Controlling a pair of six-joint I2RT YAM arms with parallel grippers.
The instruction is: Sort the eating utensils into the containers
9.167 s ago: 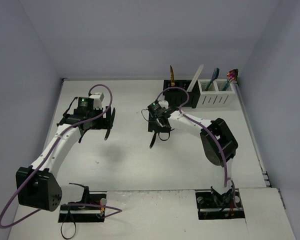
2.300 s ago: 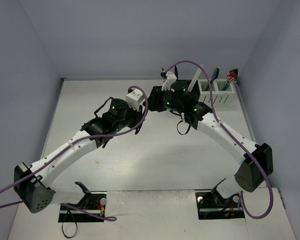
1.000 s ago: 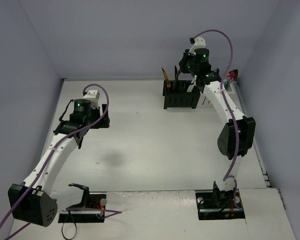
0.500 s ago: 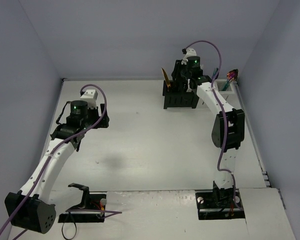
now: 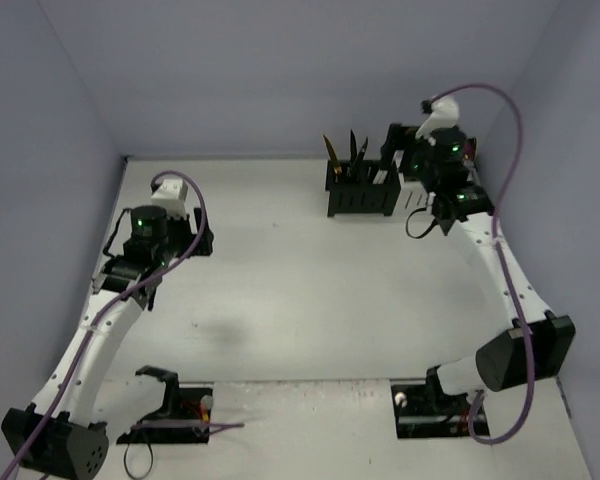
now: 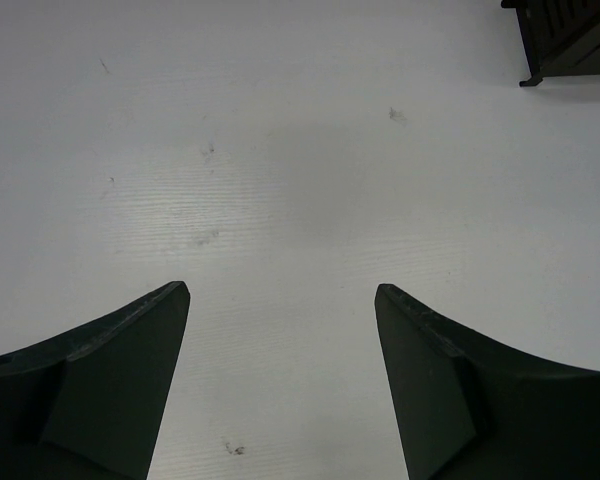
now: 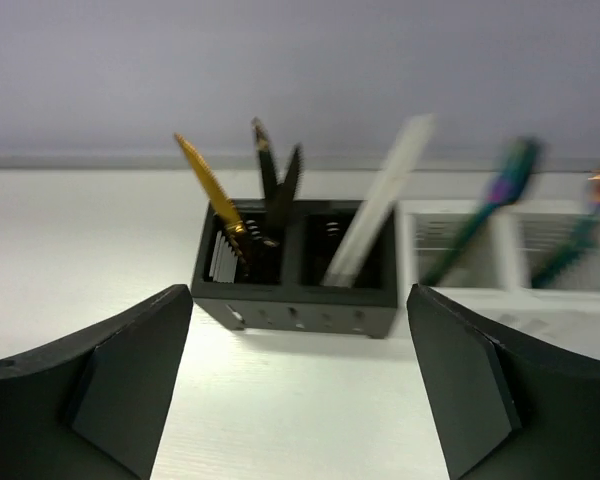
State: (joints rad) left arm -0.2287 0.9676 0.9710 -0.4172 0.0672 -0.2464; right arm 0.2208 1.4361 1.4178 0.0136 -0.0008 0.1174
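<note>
The right gripper [image 7: 300, 300] was spread wide and empty, facing the black caddy [image 7: 310, 292]. A gold piece [image 7: 208, 182] and two black pieces [image 7: 270, 180] stood in its left half, a chopstick [image 7: 380, 205] in its right. The left gripper [image 6: 280, 290] was spread wide over the table [image 6: 280, 150].

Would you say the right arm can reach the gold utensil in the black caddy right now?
Probably yes: the right gripper is open and faces the black caddy, where the gold utensil sticks up free, though black utensils stand close beside it.
</note>
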